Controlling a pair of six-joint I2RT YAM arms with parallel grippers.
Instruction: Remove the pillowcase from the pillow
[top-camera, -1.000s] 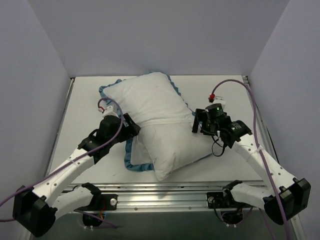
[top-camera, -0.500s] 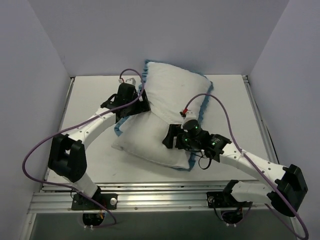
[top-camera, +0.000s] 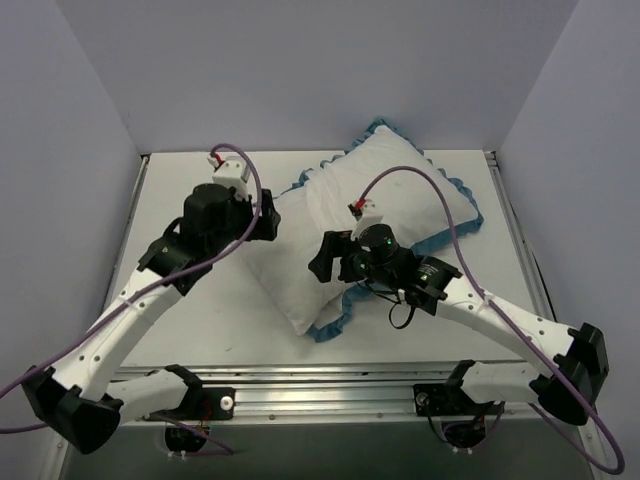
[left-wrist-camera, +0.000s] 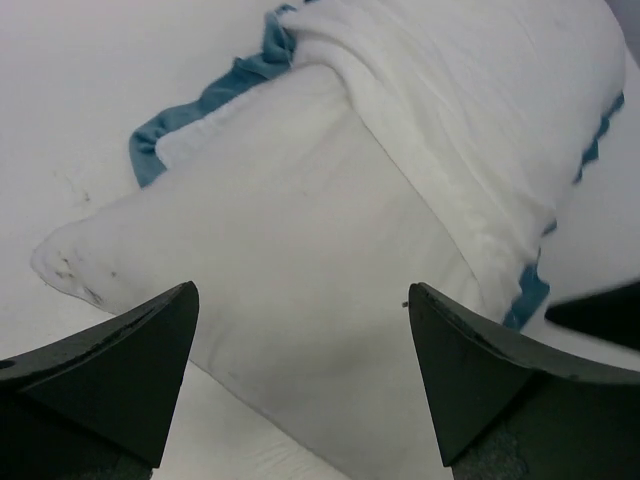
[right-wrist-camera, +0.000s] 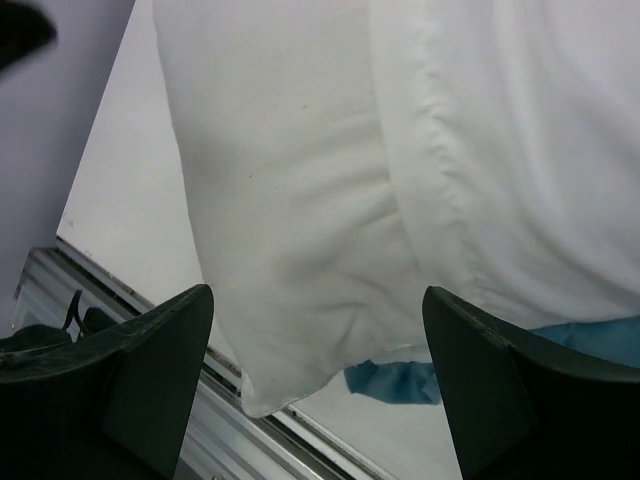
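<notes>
The left gripper (left-wrist-camera: 300, 290) is spread wide with nothing between its two fingers, and hangs over the bare end of the pillow (left-wrist-camera: 300, 250). The right gripper (right-wrist-camera: 317, 291) is also spread wide and holds nothing. It is over the line where the pillow meets the pillowcase (right-wrist-camera: 520, 150). From above, the two grippers face each other across the pillow's bare half, the left at its left side and the right at its right. Neither one touches the cloth.

There is one pillow and one pillowcase. They lie slantwise on the table (top-camera: 230, 330), with the bare end near and to the left and the covered end far and to the right. The pillowcase is on the far half only, white face up. Its teal ruffle (top-camera: 462, 192) runs round the far corner and right side, and more of it shows under the near corner. A few dark specks mark one bare corner of the pillow in the left wrist view.

There are two purple cables, one per arm. The left cable (top-camera: 243, 165) loops above its wrist. The right cable (top-camera: 447, 225) arcs over the pillowcase. A green light (top-camera: 378, 240) glows on the right wrist. A metal rail (top-camera: 330, 385) runs along the near edge of the table.
</notes>
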